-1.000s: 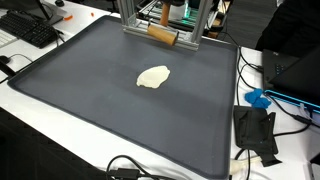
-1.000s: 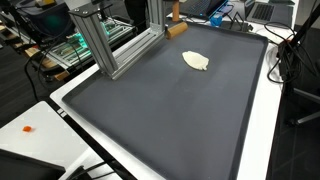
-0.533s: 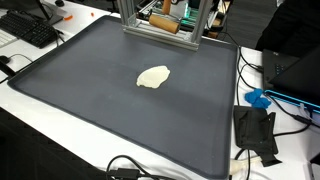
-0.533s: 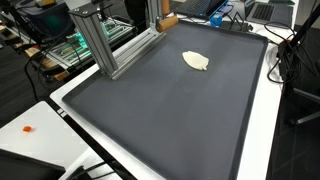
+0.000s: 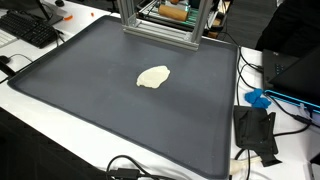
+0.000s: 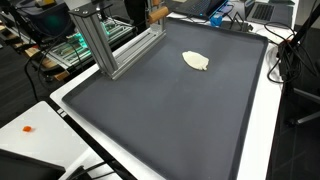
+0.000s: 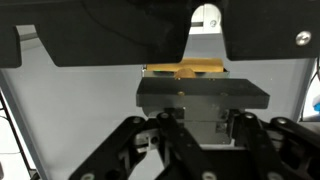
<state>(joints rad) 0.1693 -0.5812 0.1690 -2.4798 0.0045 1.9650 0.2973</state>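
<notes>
1. In an exterior view, the brown block [image 5: 176, 12] shows whole between the posts of the metal frame [image 5: 160, 28].
2. In both exterior views, the top edge cuts off the arm above the block.
3. In the wrist view, a dark bar [image 7: 200, 92] covers most of the block. The fingertips of the tool [image 7: 200, 120] cannot be made out, so its grip is unclear.
4. The picture's edge cuts off the keyboard [image 5: 35, 30].

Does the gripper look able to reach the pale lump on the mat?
Likely yes: the pale lump lies alone and uncovered on the dark mat; only the aluminium frame stands at its edge.
</notes>
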